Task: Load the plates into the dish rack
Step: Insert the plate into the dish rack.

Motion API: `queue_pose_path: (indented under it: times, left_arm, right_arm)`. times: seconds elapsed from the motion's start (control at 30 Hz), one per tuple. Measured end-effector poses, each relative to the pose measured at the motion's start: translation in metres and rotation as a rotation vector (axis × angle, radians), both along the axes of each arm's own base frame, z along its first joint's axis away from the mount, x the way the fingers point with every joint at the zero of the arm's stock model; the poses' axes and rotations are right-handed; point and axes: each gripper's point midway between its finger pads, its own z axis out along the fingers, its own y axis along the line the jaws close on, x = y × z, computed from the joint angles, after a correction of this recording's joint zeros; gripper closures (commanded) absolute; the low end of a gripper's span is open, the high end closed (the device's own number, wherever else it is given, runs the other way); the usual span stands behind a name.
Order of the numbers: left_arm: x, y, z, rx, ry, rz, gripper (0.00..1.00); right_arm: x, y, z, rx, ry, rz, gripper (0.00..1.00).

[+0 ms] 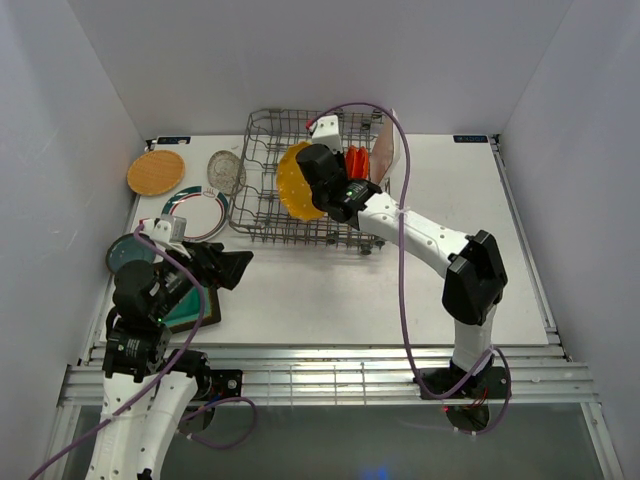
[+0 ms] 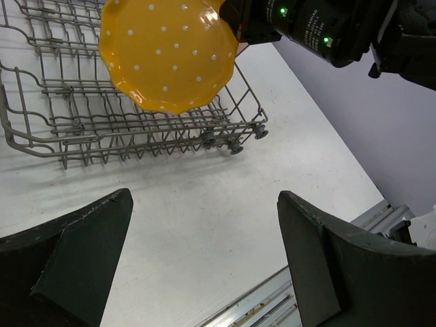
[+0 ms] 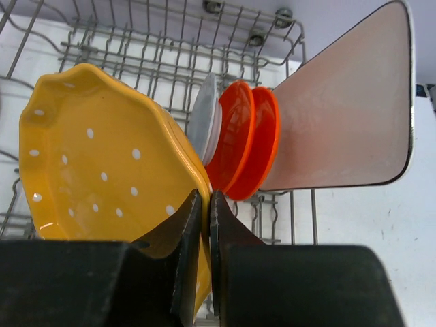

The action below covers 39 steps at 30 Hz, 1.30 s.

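Observation:
My right gripper (image 3: 206,201) is shut on the rim of the yellow scalloped plate (image 3: 102,163), holding it on edge over the dish rack (image 1: 262,205). In the rack stand a pale grey plate (image 3: 204,119), orange-red plates (image 3: 238,143) and a white rectangular plate (image 3: 347,116). The left wrist view shows the yellow plate (image 2: 167,51) above the rack's wires (image 2: 68,116). My left gripper (image 1: 225,268) hangs open over bare table, nothing between its fingers (image 2: 327,259).
Left of the rack lie a wooden plate (image 1: 155,172), a clear glass plate (image 1: 226,170) and a white green-rimmed plate (image 1: 196,212). A dark teal plate (image 1: 124,252) and a square teal plate (image 1: 192,312) sit under my left arm. White walls enclose the table.

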Motion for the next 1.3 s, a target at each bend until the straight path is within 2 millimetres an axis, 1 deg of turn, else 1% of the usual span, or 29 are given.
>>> queue_pose_path:
  times: [0.2, 0.37, 0.57, 0.77, 1.0, 1.3]
  left_arm:
    - [-0.002, 0.000, 0.002, -0.002, -0.010, -0.003, 0.02]
    - [-0.003, 0.000, 0.003, -0.002, -0.014, -0.004, 0.02]
    - [-0.004, 0.000, 0.004, -0.003, -0.018, -0.004, 0.02]
    - [-0.004, 0.000, 0.004, -0.004, -0.021, -0.006, 0.02]
    - [-0.003, -0.001, 0.006, -0.005, -0.030, -0.007, 0.02]
    - [-0.003, -0.001, 0.008, -0.006, -0.037, -0.008, 0.02]
  right_arm:
    - [0.020, 0.001, 0.017, -0.061, -0.096, -0.046, 0.92]
    - [0.035, -0.003, 0.031, -0.143, -0.182, -0.105, 0.92]
    - [0.051, -0.005, 0.039, -0.272, -0.264, -0.193, 0.92]
    - [0.063, -0.006, 0.046, -0.389, -0.306, -0.283, 0.92]
    - [0.071, -0.003, 0.057, -0.473, -0.331, -0.367, 0.92]
    - [0.066, -0.013, 0.055, -0.545, -0.295, -0.417, 0.92]
